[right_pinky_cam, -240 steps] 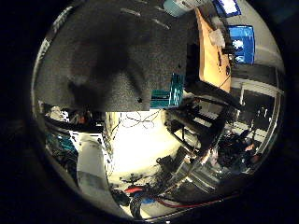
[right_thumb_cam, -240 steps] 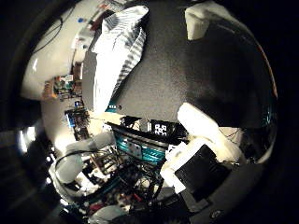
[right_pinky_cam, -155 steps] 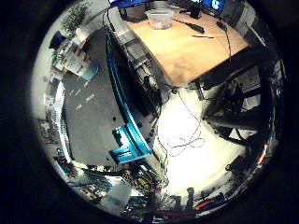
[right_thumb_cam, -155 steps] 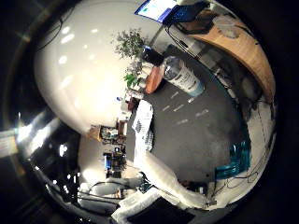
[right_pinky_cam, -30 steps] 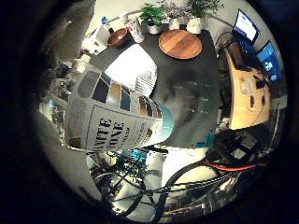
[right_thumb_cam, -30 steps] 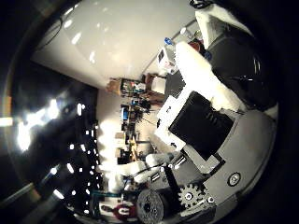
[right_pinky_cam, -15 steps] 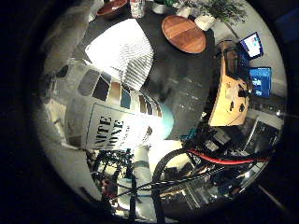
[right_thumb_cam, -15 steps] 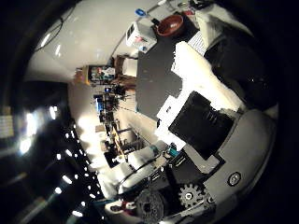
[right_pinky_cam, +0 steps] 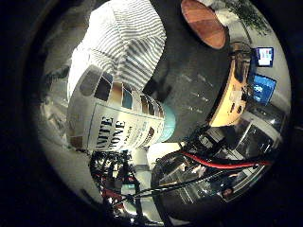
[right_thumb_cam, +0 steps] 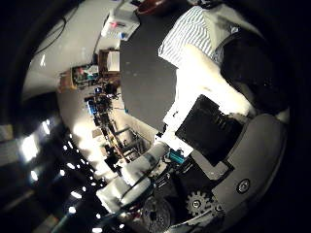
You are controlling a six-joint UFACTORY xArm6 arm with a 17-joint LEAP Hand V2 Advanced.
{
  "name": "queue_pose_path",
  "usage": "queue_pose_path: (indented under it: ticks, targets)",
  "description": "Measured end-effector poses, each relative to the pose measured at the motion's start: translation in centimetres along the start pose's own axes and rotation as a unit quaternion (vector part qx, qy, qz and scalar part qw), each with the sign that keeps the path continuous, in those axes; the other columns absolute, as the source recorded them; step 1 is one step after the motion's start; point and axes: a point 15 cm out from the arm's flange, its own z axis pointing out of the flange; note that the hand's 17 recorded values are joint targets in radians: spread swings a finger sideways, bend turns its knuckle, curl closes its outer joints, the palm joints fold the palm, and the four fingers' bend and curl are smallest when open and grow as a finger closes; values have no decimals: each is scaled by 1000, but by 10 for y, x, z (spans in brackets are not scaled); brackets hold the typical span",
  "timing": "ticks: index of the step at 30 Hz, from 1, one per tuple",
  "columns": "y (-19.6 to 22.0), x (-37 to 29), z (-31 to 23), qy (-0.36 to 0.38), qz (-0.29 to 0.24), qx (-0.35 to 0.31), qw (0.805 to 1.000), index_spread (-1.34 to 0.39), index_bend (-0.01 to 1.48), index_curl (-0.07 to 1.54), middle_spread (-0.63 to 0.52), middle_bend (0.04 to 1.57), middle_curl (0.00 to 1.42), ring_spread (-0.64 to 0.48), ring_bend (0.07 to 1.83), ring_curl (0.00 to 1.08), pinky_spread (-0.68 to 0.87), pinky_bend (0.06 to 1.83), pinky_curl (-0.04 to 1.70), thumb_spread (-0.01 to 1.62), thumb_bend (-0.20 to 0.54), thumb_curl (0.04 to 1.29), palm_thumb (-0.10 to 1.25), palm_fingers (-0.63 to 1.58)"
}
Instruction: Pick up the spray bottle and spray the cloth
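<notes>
The spray bottle (right_pinky_cam: 114, 113), white with a label of coloured patches, fills much of the right little finger side palm view and sits close against the palm. Beyond it the white-and-blue striped cloth (right_pinky_cam: 128, 43) lies on the dark table (right_pinky_cam: 194, 71). In the right thumb side palm view my hand (right_thumb_cam: 209, 107) shows as white and black finger parts curled across the picture, with the striped cloth (right_thumb_cam: 194, 29) on the table behind them. The bottle's nozzle is hidden.
A round wooden plate (right_pinky_cam: 204, 21) lies on the table past the cloth. A wooden desk (right_pinky_cam: 237, 85) with monitors (right_pinky_cam: 263, 57) stands beside the table. A white box (right_thumb_cam: 124, 24) sits at the table's far end.
The views have swung round and towards the table: the cloth now looks larger and nearer. The bottle stays in the same place against the palm.
</notes>
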Motion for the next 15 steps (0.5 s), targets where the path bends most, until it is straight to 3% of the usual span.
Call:
queue_pose_path:
  ticks: [15]
  targets:
    - [23,1,-44,10,-8,34,999,-205,1184,745,-109,1380,651,-180,1444,641,-204,986,1439,913,-17,773,937,1166]
